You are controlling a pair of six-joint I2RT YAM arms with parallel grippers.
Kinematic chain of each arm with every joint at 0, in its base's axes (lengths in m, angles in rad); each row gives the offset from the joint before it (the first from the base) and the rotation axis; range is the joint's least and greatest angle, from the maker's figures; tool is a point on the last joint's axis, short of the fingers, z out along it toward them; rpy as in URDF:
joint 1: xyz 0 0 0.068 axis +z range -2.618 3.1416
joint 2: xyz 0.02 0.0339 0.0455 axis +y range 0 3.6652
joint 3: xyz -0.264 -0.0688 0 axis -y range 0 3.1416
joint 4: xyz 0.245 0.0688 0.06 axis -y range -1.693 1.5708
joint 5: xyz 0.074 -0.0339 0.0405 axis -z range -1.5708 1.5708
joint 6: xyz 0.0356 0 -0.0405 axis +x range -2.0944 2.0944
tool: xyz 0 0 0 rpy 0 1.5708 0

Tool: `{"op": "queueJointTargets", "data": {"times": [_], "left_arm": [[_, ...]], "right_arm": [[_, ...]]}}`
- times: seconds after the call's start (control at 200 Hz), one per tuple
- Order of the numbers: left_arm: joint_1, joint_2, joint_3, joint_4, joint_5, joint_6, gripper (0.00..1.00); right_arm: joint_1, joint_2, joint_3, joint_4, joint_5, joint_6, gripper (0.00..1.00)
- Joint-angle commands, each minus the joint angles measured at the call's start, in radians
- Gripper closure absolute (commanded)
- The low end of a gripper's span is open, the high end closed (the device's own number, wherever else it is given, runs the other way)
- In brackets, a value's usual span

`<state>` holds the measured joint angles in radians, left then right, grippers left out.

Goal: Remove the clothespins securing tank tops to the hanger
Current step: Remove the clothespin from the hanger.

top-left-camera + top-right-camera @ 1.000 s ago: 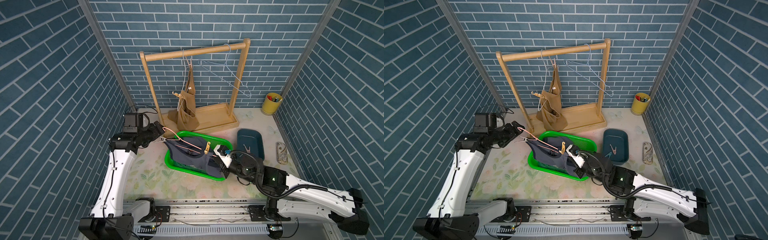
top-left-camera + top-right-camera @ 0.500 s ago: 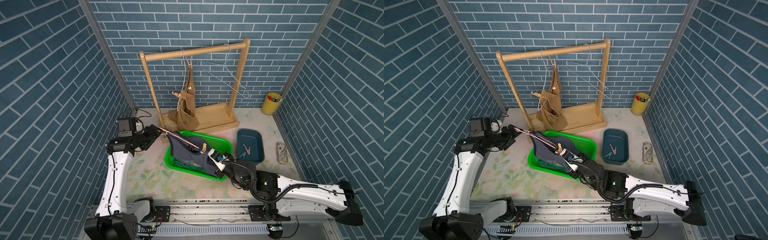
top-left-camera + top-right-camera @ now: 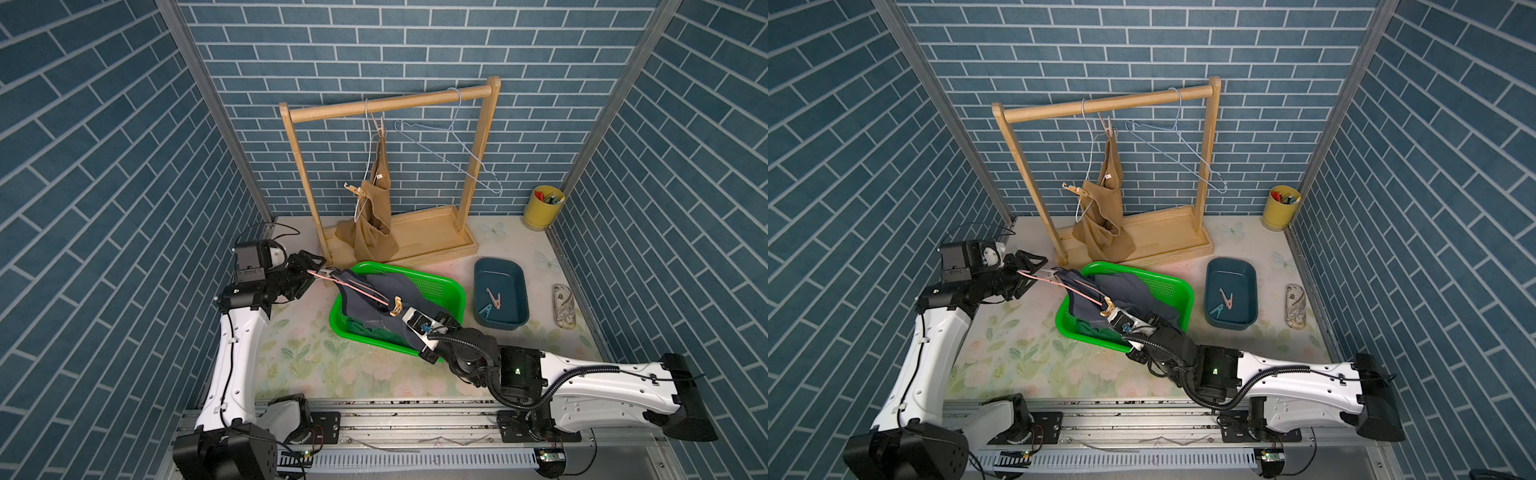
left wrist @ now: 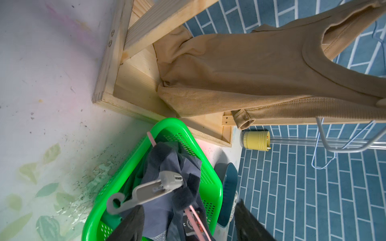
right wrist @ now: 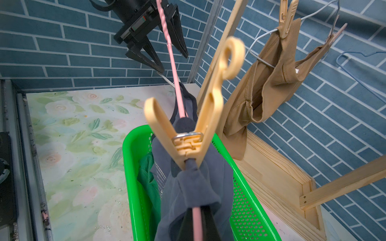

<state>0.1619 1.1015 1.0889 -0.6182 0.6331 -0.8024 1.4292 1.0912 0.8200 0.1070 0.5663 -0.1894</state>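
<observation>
Floral tabletop [image 3: 299,365] lies open at 7 o'clock of the green basket [image 3: 451,291], while the rack base [image 3: 419,245] crowds its 12 o'clock rim. My right gripper [image 3: 406,319], pressed shut on the pink hanger [image 3: 361,291], has drawn the tan clothespin [image 3: 397,305] and grey-blue tank top [image 3: 365,309] toward 7 o'clock since a second ago. My left gripper [image 3: 318,273] straddles the hanger's hook end, fingers spread.
</observation>
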Motion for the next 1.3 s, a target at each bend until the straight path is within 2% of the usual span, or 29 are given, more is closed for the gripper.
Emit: {"op": "queueJointTargets", "data": {"times": [0.0,0.07,0.2,0.42,0.595,0.92,1.09,1.295], "left_arm": [[0.012,-0.009,-0.031,0.049,0.011,-0.017,0.38],[0.013,-0.014,-0.038,0.057,0.010,-0.024,0.42],[0.012,-0.016,-0.035,0.054,0.022,-0.031,0.43],[0.014,-0.047,0.012,-0.016,0.021,-0.001,0.31],[0.014,-0.076,0.037,-0.101,-0.007,0.049,0.28],[0.014,-0.036,-0.029,0.043,0.050,-0.010,0.28],[0.015,-0.015,-0.028,0.063,0.037,-0.013,0.28],[0.018,-0.003,-0.038,0.080,0.017,-0.019,0.36]], "right_arm": [[0.015,-0.009,0.030,0.096,0.043,-0.040,1.00],[0.021,-0.007,0.025,0.104,0.051,-0.043,1.00],[0.030,-0.006,0.022,0.110,0.078,-0.048,1.00],[0.033,0.005,0.018,0.119,0.103,-0.055,1.00],[0.035,0.011,0.015,0.135,0.104,-0.057,1.00],[0.042,0.002,0.016,0.146,0.090,-0.056,1.00],[0.043,-0.010,-0.012,0.170,0.093,-0.040,1.00],[0.042,-0.045,-0.051,0.212,0.090,-0.034,1.00]]}}
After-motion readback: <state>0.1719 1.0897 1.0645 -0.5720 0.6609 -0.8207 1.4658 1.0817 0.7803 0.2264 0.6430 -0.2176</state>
